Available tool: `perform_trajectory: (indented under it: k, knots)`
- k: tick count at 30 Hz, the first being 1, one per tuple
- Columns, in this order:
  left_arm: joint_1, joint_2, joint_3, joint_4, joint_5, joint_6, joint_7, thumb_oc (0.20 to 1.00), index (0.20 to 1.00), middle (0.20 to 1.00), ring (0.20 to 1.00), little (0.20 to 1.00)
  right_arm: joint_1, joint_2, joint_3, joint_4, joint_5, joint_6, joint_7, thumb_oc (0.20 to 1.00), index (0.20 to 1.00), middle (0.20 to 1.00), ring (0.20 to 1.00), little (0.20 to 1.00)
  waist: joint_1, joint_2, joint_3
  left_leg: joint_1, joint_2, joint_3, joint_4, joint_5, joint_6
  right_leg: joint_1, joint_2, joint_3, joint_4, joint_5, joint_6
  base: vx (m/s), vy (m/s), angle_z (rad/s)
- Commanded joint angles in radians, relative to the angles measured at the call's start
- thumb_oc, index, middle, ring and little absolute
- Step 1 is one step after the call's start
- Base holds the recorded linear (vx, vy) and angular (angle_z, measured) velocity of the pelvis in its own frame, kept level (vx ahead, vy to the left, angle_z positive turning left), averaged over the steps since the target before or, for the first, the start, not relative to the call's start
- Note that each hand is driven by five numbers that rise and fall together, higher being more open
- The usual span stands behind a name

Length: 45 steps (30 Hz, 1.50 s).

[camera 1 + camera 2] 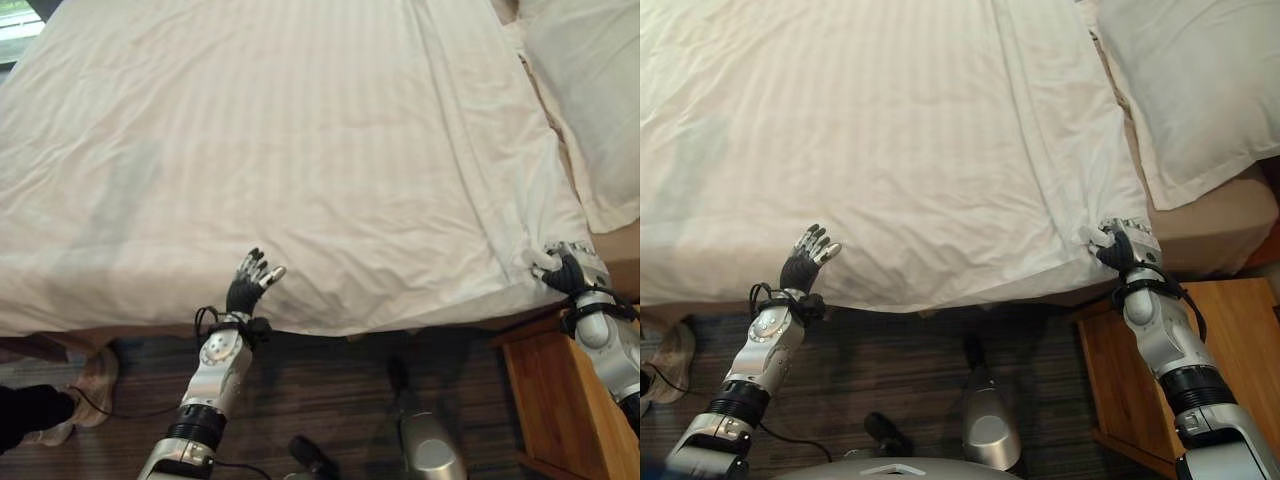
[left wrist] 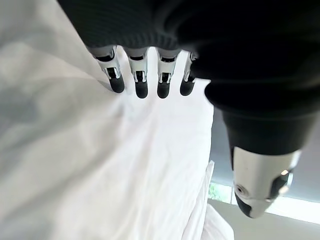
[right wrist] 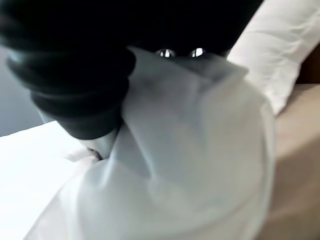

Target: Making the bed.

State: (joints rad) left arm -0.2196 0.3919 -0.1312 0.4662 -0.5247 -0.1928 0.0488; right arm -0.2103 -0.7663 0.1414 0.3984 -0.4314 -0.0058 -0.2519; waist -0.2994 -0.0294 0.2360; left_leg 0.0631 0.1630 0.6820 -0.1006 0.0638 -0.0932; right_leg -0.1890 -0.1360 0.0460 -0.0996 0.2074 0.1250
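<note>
A white striped duvet (image 1: 300, 150) lies spread over the bed, its near edge hanging over the bed's side. My right hand (image 1: 567, 268) is shut on the duvet's near right corner (image 3: 200, 165), the cloth bunched in its fingers. My left hand (image 1: 250, 282) rests at the duvet's near edge left of centre, fingers (image 2: 141, 82) straight and open on the cloth. A white pillow (image 1: 1185, 90) lies at the head of the bed on the bare tan mattress (image 1: 1215, 225), right of the duvet.
A wooden bedside table (image 1: 1230, 350) stands at the lower right under my right arm. The floor below is dark striped carpet (image 1: 330, 400). A person's light shoe (image 1: 95, 385) stands by the bed at the lower left.
</note>
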Motion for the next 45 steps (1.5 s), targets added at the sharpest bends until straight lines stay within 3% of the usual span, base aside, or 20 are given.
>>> perform_trajectory:
  k: [1, 8, 18, 24, 27, 28, 29, 30, 31, 33, 36, 37, 40, 41, 45]
  knots:
    - [-0.028, 0.024, 0.019, 0.017, 0.038, -0.037, -0.006, 1.0, 1.0, 1.0, 1.0, 1.0, -0.033, -0.026, -0.035, 0.057, 0.032, 0.014, -0.006, 1.0, 1.0, 1.0, 1.0, 1.0, -0.01, -0.01, -0.001, -0.005, 0.074, -0.031, 0.034, 0.029, -0.055, -0.015, -0.098, 0.021, 0.111, -0.128, 0.088, -0.02, -0.054, -0.16]
    - [-0.034, 0.012, 0.011, 0.028, 0.048, -0.034, -0.01, 1.0, 1.0, 1.0, 1.0, 1.0, 0.002, -0.007, -0.012, 0.213, 0.019, 0.038, 0.015, 1.0, 1.0, 1.0, 1.0, 1.0, -0.027, -0.009, 0.002, 0.007, 0.089, -0.014, 0.038, 0.033, -0.061, -0.018, -0.081, 0.029, 0.119, -0.137, 0.078, 0.0, -0.04, -0.05]
    - [-0.052, -0.021, 0.014, 0.015, 0.065, -0.019, -0.002, 1.0, 1.0, 1.0, 1.0, 1.0, 0.165, 0.096, -0.09, 0.401, -0.022, 0.108, -0.005, 1.0, 1.0, 1.0, 1.0, 1.0, -0.022, -0.03, -0.014, -0.004, 0.124, -0.018, 0.04, 0.046, -0.075, -0.009, -0.066, 0.004, 0.099, -0.135, 0.075, 0.03, -0.057, -0.02]
    - [-0.036, -0.039, 0.021, 0.0, 0.045, -0.013, -0.007, 1.0, 1.0, 1.0, 1.0, 1.0, 0.2, 0.083, -0.145, 0.34, -0.009, 0.11, -0.013, 1.0, 1.0, 1.0, 1.0, 1.0, -0.013, -0.045, -0.025, 0.002, 0.133, -0.018, 0.04, 0.048, -0.077, 0.004, -0.061, 0.002, 0.093, -0.134, 0.074, 0.01, -0.025, 0.0]
    - [-0.027, -0.057, 0.02, -0.013, 0.008, -0.016, -0.011, 1.0, 1.0, 1.0, 1.0, 1.0, 0.2, 0.082, -0.221, 0.183, 0.104, 0.065, -0.041, 1.0, 1.0, 1.0, 1.0, 1.0, -0.017, -0.054, -0.036, 0.009, 0.14, -0.012, 0.038, 0.048, -0.077, 0.01, -0.056, 0.004, 0.09, -0.133, 0.075, 0.0, 0.0, 0.0]
    - [-0.025, -0.06, 0.021, -0.015, 0.007, -0.017, -0.011, 1.0, 1.0, 1.0, 1.0, 1.0, 0.199, 0.089, -0.241, 0.142, 0.141, 0.047, -0.048, 0.818, 0.818, 0.818, 0.818, 0.818, -0.019, -0.055, -0.039, 0.012, 0.141, -0.01, 0.038, 0.048, -0.078, 0.011, -0.055, 0.005, 0.09, -0.133, 0.074, 0.04, -0.007, -0.03]
    - [-0.024, -0.062, 0.018, -0.025, 0.006, -0.016, -0.014, 1.0, 1.0, 1.0, 1.0, 1.0, 0.199, 0.099, -0.265, 0.087, 0.197, 0.022, -0.054, 0.398, 0.398, 0.398, 0.398, 0.398, -0.019, -0.057, -0.044, 0.015, 0.143, -0.009, 0.037, 0.047, -0.077, 0.012, -0.053, 0.004, 0.091, -0.133, 0.075, 0.05, -0.009, -0.03]
    - [-0.027, -0.062, 0.014, -0.03, 0.009, -0.016, -0.015, 1.0, 1.0, 1.0, 1.0, 1.0, 0.187, 0.117, -0.3, -0.002, 0.293, -0.027, -0.066, 0.2, 0.2, 0.2, 0.2, 0.2, -0.024, -0.059, -0.052, 0.019, 0.145, -0.003, 0.037, 0.047, -0.078, 0.014, -0.05, 0.006, 0.092, -0.134, 0.074, 0.04, -0.008, -0.05]
    - [-0.027, -0.061, 0.012, -0.03, 0.009, -0.016, -0.015, 1.0, 1.0, 1.0, 1.0, 1.0, 0.193, 0.117, -0.305, -0.008, 0.294, -0.025, -0.064, 0.2, 0.2, 0.2, 0.2, 0.2, -0.022, -0.059, -0.052, 0.02, 0.145, -0.003, 0.037, 0.047, -0.078, 0.014, -0.05, 0.006, 0.092, -0.134, 0.074, 0.05, -0.012, -0.04]
    - [-0.038, -0.06, 0.007, -0.041, -0.01, -0.022, -0.019, 1.0, 1.0, 1.0, 1.0, 1.0, 0.153, 0.17, -0.328, -0.097, 0.485, -0.119, -0.071, 0.2, 0.2, 0.2, 0.2, 0.2, -0.023, -0.059, -0.065, 0.025, 0.149, 0.003, 0.036, 0.05, -0.081, 0.016, -0.046, 0.007, 0.094, -0.135, 0.072, 0.04, -0.022, 0.0]
    - [-0.067, -0.064, 0.011, -0.094, -0.116, -0.046, -0.033, 1.0, 1.0, 1.0, 1.0, 1.0, 0.061, 0.269, -0.323, -0.185, 0.916, -0.272, 0.0, 0.2, 0.2, 0.2, 0.2, 0.2, -0.03, -0.051, -0.072, 0.034, 0.154, 0.01, 0.035, 0.055, -0.088, 0.018, -0.038, 0.013, 0.093, -0.143, 0.066, 0.04, -0.038, -0.02]
    - [-0.071, -0.066, 0.011, -0.1, -0.137, -0.049, -0.042, 1.0, 1.0, 1.0, 1.0, 1.0, 0.042, 0.285, -0.32, -0.187, 1.013, -0.29, 0.036, 0.2, 0.2, 0.2, 0.2, 0.2, -0.029, -0.048, -0.07, 0.036, 0.155, 0.011, 0.035, 0.057, -0.091, 0.019, -0.038, 0.013, 0.093, -0.146, 0.065, 0.0, 0.0, 0.0]
    - [-0.081, -0.067, 0.002, -0.104, -0.154, -0.052, -0.052, 1.0, 1.0, 1.0, 1.0, 1.0, 0.018, 0.303, -0.309, -0.17, 1.109, -0.317, 0.07, 0.2, 0.2, 0.2, 0.2, 0.2, -0.028, -0.045, -0.067, 0.039, 0.157, 0.012, 0.035, 0.057, -0.093, 0.02, -0.038, 0.014, 0.094, -0.149, 0.065, -0.01, -0.029, -0.04]
    - [-0.116, -0.076, -0.024, -0.109, -0.198, -0.076, -0.067, 1.0, 1.0, 1.0, 1.0, 1.0, -0.067, 0.319, -0.271, -0.099, 1.26, -0.345, 0.093, 0.2, 0.2, 0.2, 0.2, 0.2, -0.025, -0.028, -0.047, 0.037, 0.152, 0.009, 0.035, 0.057, -0.099, 0.015, -0.041, 0.022, 0.098, -0.15, 0.064, -0.04, -0.027, -0.02]
    - [-0.199, -0.082, -0.063, -0.098, -0.223, -0.093, -0.074, 1.0, 1.0, 1.0, 1.0, 1.0, -0.188, 0.283, -0.251, -0.021, 1.334, -0.371, 0.088, 0.2, 0.2, 0.2, 0.2, 0.2, -0.039, -0.004, 0.002, 0.034, 0.147, 0.021, 0.037, 0.058, -0.105, -0.011, -0.045, 0.041, 0.11, -0.147, 0.066, -0.11, 0.029, -0.03]
